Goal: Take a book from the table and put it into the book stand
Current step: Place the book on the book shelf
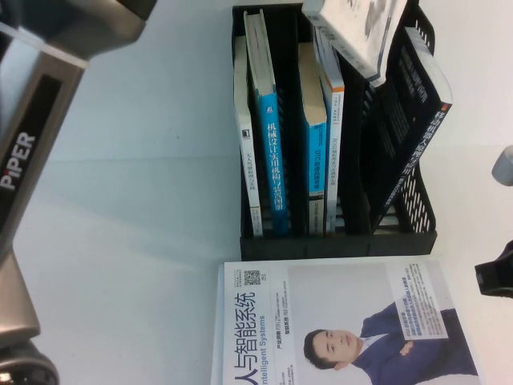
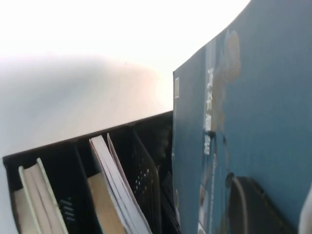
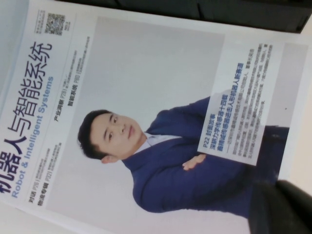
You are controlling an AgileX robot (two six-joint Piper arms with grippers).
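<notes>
I start with the white table [image 1: 128,200], smooth, matte and bare on the left arm's side. On it stands the book stand [image 1: 413,216], black plastic with upright dividers and perforated, mesh-like walls; several books sit upright in its left and middle slots, and a black-covered book [image 1: 417,132] leans tilted in the right-hand slot.

Just in front of the stand lies the white magazine-style book with the man in a blue suit [image 1: 345,329], flat and glossy, which is not my target.

The book [image 1: 357,28] I am moving is held in the air over the far right part of the stand, its thin white cover tilted. In the left wrist view its teal-blue back cover [image 2: 258,112] fills the right half of the frame, slightly scuffed, with the open slots below it.

I judge the step to be the insertion: the book is lifted and positioned, not yet in a slot. Next I need to square its lower edge to a free gap between dividers and lower it without catching the leaning black book.

The left gripper [image 2: 253,204] is pinched onto the book's cover, one dark pad pressed against it. The right gripper [image 1: 497,277] waits at the table's right edge; it is shut on nothing.
</notes>
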